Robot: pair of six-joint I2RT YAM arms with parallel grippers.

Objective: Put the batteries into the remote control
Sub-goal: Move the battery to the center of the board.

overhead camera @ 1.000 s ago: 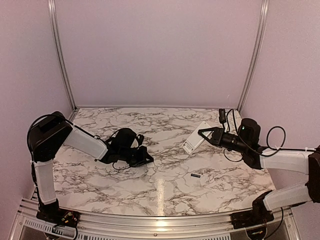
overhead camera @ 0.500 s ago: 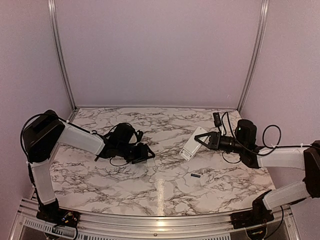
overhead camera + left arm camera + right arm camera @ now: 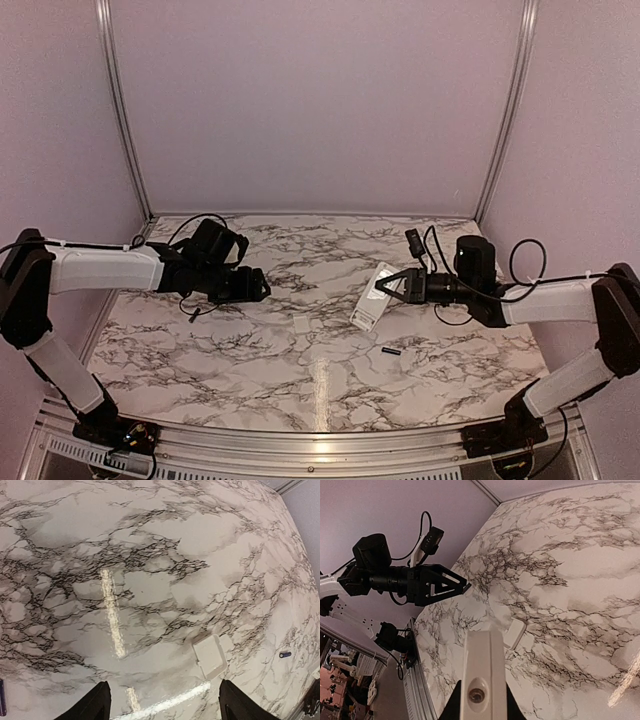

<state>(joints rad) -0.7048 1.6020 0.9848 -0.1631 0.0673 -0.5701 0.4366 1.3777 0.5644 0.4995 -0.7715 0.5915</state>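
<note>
The left gripper (image 3: 258, 290) hangs over the marble table (image 3: 200, 350) at the left, its jaws spread wide with nothing between them. To its right, near the middle, a small white cover plate (image 3: 302, 324) lies flat on the table. Further right, the right gripper (image 3: 386, 287) is clamped on one end of the remote control (image 3: 370, 300), which slants down toward the table. One black battery (image 3: 391, 352) lies on the table near the remote control's low end, on the side nearer the arms' bases.
</note>
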